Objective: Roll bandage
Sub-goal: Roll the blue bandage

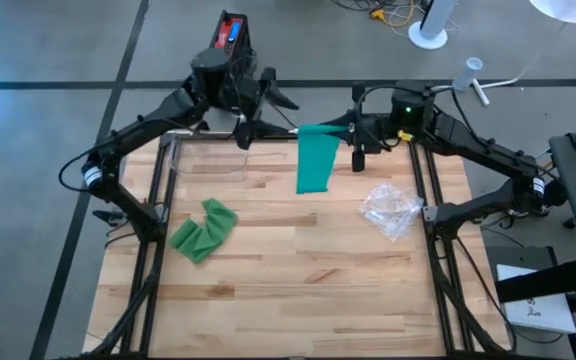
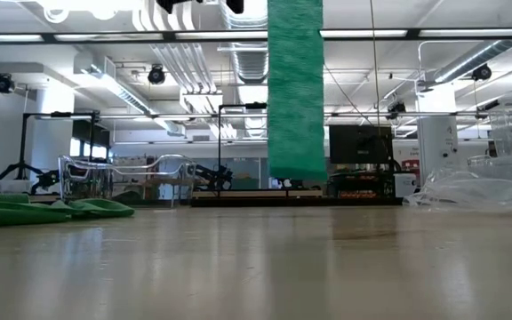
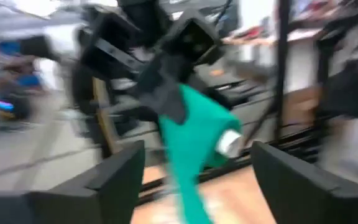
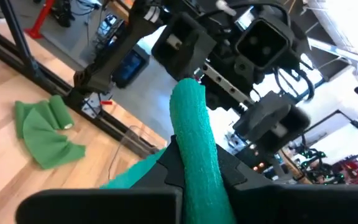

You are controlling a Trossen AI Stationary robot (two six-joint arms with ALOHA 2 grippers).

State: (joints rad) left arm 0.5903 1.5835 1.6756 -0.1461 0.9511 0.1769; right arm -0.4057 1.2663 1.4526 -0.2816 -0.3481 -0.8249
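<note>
Hanging bandage [image 1: 317, 160]: teal-green, plain, fine woven texture. Crumpled bandage [image 1: 203, 230] on the table: brighter green, no pattern. Table [image 1: 298, 270]: pale wood planks, light grain with darker streaks. Frame rails [image 1: 154, 215] and both arms: black. Plastic wrapper [image 1: 391, 209]: clear, whitish glints. Clear plastic box [image 1: 208, 160]: transparent. Floor [image 1: 48, 60]: grey, dark tape lines.

Your high view looks down on the bench [image 1: 298, 270] at a slant. Low view sits at bench level, facing the room. Both wrist views sit close on the hanging bandage [image 4: 194, 134], shared by all.
</note>
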